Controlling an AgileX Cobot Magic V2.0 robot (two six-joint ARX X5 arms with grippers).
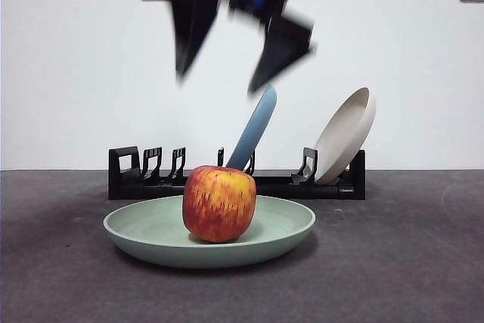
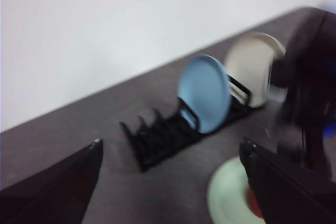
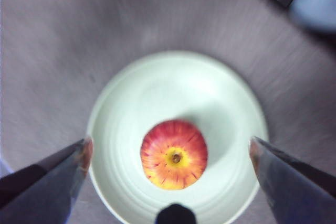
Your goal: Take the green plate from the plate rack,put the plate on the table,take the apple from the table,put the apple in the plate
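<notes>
The red apple (image 1: pixel 219 203) sits in the pale green plate (image 1: pixel 151 226), which lies flat on the dark grey table (image 1: pixel 408 262) in front of the black plate rack (image 1: pixel 144 172). My right gripper (image 1: pixel 231 69) hangs open and empty well above the apple; its wrist view looks straight down on the apple (image 3: pixel 174 154) in the plate (image 3: pixel 157 93), with the jaws wide apart (image 3: pixel 170 148). My left gripper (image 2: pixel 170 148) is open and empty, off to the side, facing the rack (image 2: pixel 157 140); the plate (image 2: pixel 226 195) shows only partly there.
A light blue plate (image 1: pixel 253 128) and a cream-white dish (image 1: pixel 344 134) lean in the rack; both also show in the left wrist view, the blue plate (image 2: pixel 203 93) and the dish (image 2: pixel 252 66). A white wall stands behind the rack.
</notes>
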